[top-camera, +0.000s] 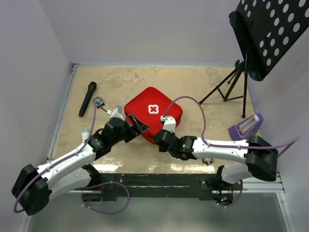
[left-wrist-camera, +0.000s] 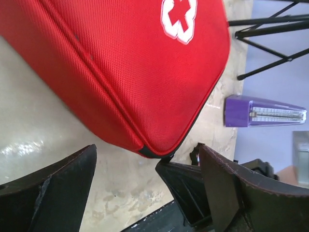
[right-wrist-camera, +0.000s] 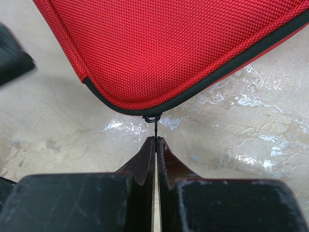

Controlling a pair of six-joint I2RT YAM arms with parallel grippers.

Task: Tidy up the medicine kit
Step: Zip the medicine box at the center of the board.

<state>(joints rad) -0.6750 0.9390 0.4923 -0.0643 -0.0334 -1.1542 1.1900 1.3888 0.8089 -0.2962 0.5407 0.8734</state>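
The red medicine kit lies shut in the middle of the table, its white cross up. It also fills the left wrist view and the right wrist view. My right gripper is at the kit's near corner, and its jaws are shut on the thin black zipper pull. My left gripper is open and empty beside the kit's near-left edge. In its wrist view the kit's corner sits just ahead of the spread fingers, not touching them.
A black microphone lies at the far left, with a small gadget beside it. A purple metronome stands at the right. A black tripod carries a perforated music desk at the back right.
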